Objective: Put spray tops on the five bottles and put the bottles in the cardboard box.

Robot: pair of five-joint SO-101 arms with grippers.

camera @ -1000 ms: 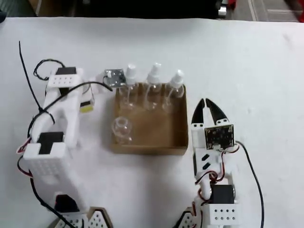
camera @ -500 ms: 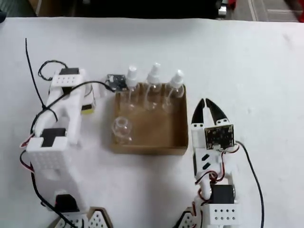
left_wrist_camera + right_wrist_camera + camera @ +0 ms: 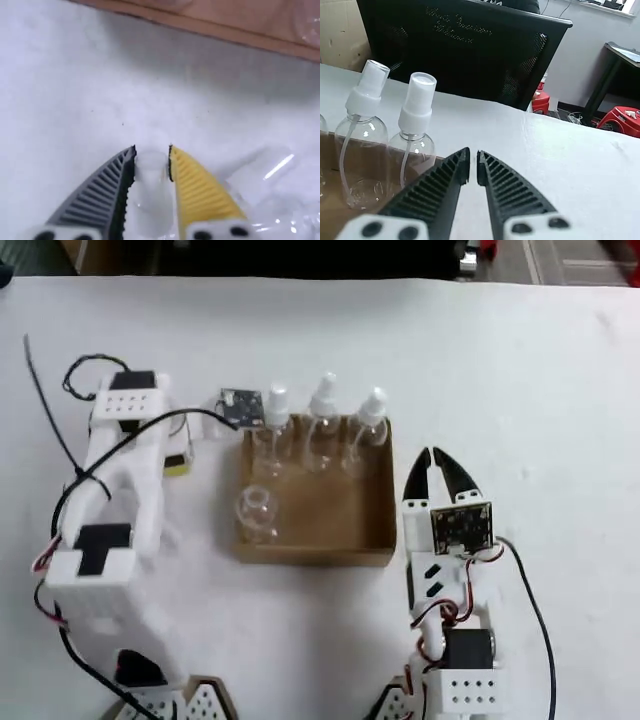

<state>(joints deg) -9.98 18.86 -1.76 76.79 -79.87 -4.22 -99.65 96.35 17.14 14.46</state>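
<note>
Gripped between the closed fingers of the left tool (image 3: 151, 148): a clear plastic piece (image 3: 150, 172) — bottle neck or spray top, hard to tell which. Held low over the counter (image 3: 500, 370), just beside the left wall of the box (image 3: 315, 552). Seems to lie with its long axis along the fingers, though not surely.

Could easily squirt out of so narrow a pinch on slick plastic, or twist in the grip. Could also catch on the box wall if carried across too low, and shove the box. Might knock over the open bottle (image 3: 256, 512) standing upright in the near-left of the box, mouth up, long axis vertical, no top on it yet — probably light and empty, so likely to tip at a nudge. Same risk for the three topped bottles (image 3: 322, 430) in a row along the far wall, all upright, tops up.

Resting just beside the box's right wall: the right tool (image 3: 433, 453), slightly open and empty, pointing toward the far side of the counter.
</note>
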